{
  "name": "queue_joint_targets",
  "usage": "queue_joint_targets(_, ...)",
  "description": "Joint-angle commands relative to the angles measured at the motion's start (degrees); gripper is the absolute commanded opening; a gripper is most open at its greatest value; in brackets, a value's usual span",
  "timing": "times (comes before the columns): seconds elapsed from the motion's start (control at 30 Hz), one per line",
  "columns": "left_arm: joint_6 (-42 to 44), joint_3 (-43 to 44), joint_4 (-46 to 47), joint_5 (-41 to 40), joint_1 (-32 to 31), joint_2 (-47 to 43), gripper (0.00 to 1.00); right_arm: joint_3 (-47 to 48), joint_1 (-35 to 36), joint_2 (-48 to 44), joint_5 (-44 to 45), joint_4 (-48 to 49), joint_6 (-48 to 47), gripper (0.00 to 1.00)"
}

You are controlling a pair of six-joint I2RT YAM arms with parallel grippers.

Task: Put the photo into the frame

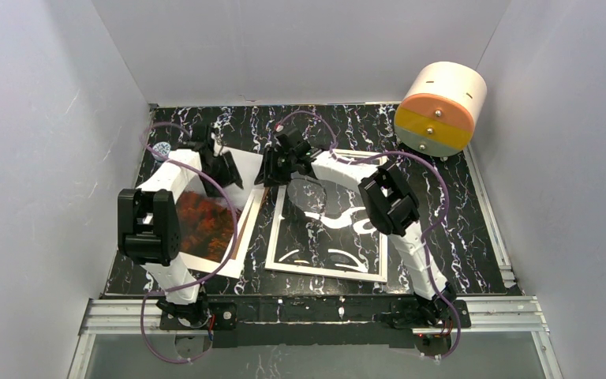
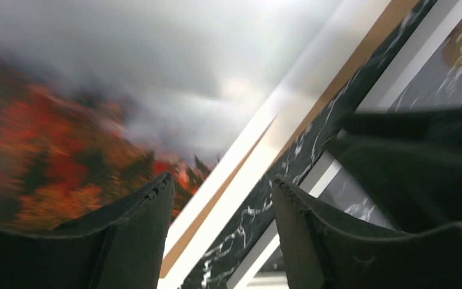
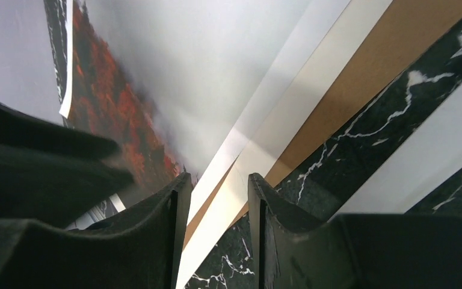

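Observation:
The photo (image 1: 205, 223), red-orange forest under grey mist, lies left of centre on a brown backing board (image 1: 251, 213), partly hidden by my left arm. The frame (image 1: 327, 271) with its narrow white rim lies flat to its right, apart from it. My left gripper (image 1: 225, 170) hangs over the photo's far right edge. In the left wrist view it (image 2: 222, 177) is open above the photo (image 2: 96, 120), holding nothing. My right gripper (image 1: 272, 170) sits between photo and frame. Its jaws (image 3: 219, 176) stand open over the white border of the photo (image 3: 174, 78).
A white-and-orange drum (image 1: 440, 109) stands at the back right. The table is black marble (image 1: 442, 205), walled in white on three sides. In the wrist views the board (image 3: 385, 54) shows beside the frame's rim (image 3: 421, 156) (image 2: 397, 72).

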Motion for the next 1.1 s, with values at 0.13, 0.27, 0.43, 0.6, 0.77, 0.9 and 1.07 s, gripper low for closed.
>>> queue_joint_targets(0.13,4.20,8.03,-5.70,-13.18,1.64,0.09,0.60,-0.17,1.98,-4.25,0.15,-8.17,2.24,0.50)
queue_joint_targets(0.27,2.64,3.66,-3.69,-6.40,1.66,-2.00,0.47,-1.16,4.08,-5.40,2.52,-15.52,8.60,0.51)
queue_joint_targets(0.43,1.92,-2.11,-6.65,-3.47,1.57,-7.41,0.38,-8.83,7.10,-9.38,2.38,-14.05,13.96,0.51)
queue_joint_targets(0.6,1.29,-7.96,-13.12,-7.79,1.57,-13.76,0.34,-13.16,10.81,-10.02,-0.88,-8.92,17.00,0.50)
queue_joint_targets(0.77,-1.06,-16.74,-15.01,-6.46,1.49,-19.96,0.31,-15.00,13.07,-9.31,-0.67,-6.86,19.76,0.51)
queue_joint_targets(0.9,-2.37,-21.23,-14.89,-6.80,1.35,-21.48,0.25,-15.18,14.17,-7.64,-0.44,-5.47,21.32,0.51)
queue_joint_targets(1.07,-4.59,-25.52,-12.47,-6.45,0.93,-21.48,0.22,-14.74,15.42,-6.11,2.17,-5.79,23.08,0.50)
